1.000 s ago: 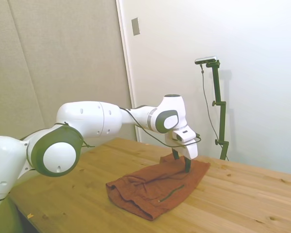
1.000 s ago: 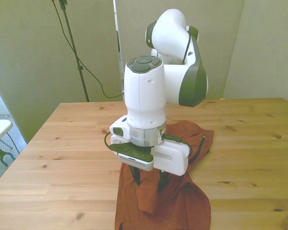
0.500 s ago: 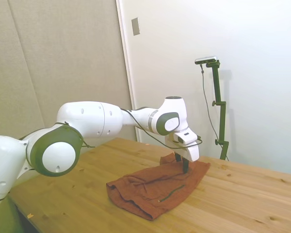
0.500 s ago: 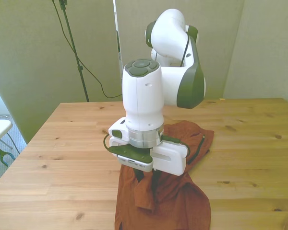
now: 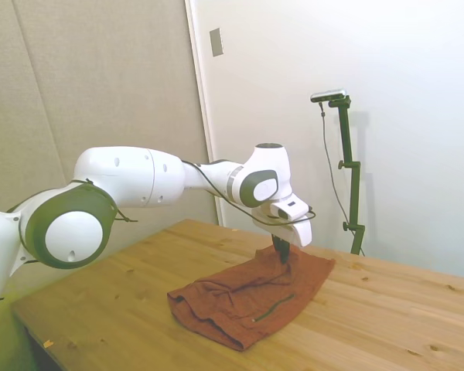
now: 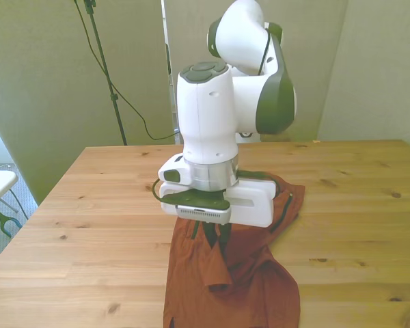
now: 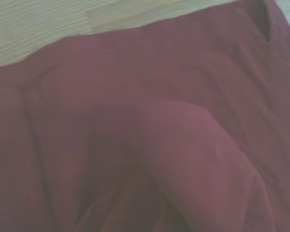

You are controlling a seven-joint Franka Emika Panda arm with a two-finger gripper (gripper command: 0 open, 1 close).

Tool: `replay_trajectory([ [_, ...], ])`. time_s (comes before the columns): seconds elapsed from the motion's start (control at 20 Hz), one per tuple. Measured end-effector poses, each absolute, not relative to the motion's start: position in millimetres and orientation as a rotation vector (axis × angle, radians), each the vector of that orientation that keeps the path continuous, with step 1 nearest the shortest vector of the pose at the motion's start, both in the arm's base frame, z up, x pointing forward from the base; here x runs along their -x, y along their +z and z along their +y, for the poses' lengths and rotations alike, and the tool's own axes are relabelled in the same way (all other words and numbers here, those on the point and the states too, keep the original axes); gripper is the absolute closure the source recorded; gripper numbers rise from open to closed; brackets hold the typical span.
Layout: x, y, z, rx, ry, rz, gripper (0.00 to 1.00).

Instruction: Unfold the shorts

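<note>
Rust-brown shorts (image 5: 251, 295) lie crumpled on a wooden table (image 5: 387, 325), in the lower middle of the side view and the lower centre of the front view (image 6: 236, 273). A dark slit line (image 5: 274, 307) runs across the fabric. The gripper (image 5: 282, 253), just below and right of centre in the side view, has its fingers pinched together on a raised fold of the shorts. The wrist view is filled with blurred reddish cloth (image 7: 150, 145).
</note>
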State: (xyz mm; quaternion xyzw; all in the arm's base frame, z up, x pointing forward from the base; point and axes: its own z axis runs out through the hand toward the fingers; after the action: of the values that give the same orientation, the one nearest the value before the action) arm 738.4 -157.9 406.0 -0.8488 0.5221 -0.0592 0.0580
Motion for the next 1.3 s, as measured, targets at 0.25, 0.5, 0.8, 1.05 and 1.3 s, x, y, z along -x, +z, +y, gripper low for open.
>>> replay_trajectory([
  [0.25,-733,423,-132,2.557,-0.155,1.488,1.0],
  [0.5,-738,449,-75,2.602,-0.169,1.323,1.0],
  [0.8,-742,471,10,2.712,-0.213,1.161,1.0],
  [1.05,-753,462,37,2.725,-0.189,1.095,1.0],
  [1.3,-756,459,67,2.723,-0.201,1.031,0.0],
])
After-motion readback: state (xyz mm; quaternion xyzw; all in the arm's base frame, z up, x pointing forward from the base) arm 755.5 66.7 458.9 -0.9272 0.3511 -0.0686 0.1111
